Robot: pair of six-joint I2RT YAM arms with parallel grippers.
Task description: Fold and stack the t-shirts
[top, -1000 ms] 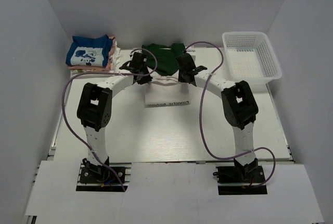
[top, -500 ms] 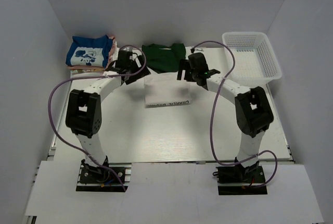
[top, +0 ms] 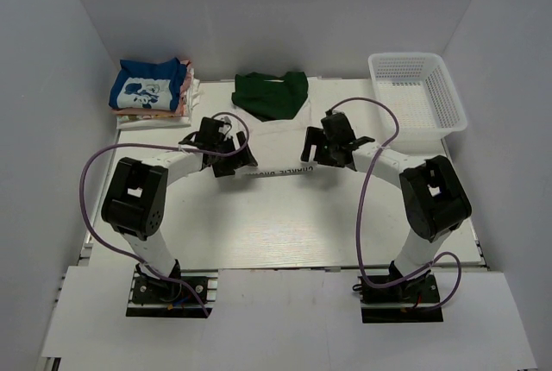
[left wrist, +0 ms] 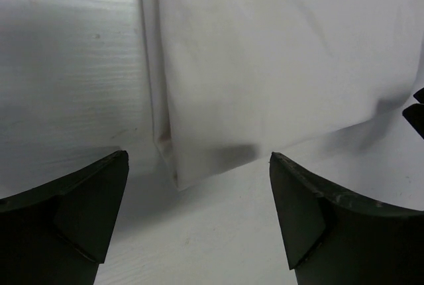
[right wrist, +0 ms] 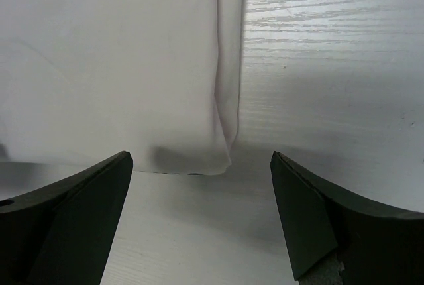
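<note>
1. The cream t-shirt [top: 274, 140] lies flat on the surface [top: 276, 224], between the two pincers. Its near edge, the one with dark lettering, runs from left to right.
2. The left pincer [top: 229, 156] stands at the near left corner and the right pincer [top: 320, 151] at the near right corner. Both have the fingers apart and hold nothing.
3. In each wrist view the cloth corner lies just ahead, centred between the fingers, so each arm seems best placed for its own corner.
4. The dark green t-shirt [top: 270, 95] lies behind, and the folded stack [top: 148, 91] is at the far left.
</note>
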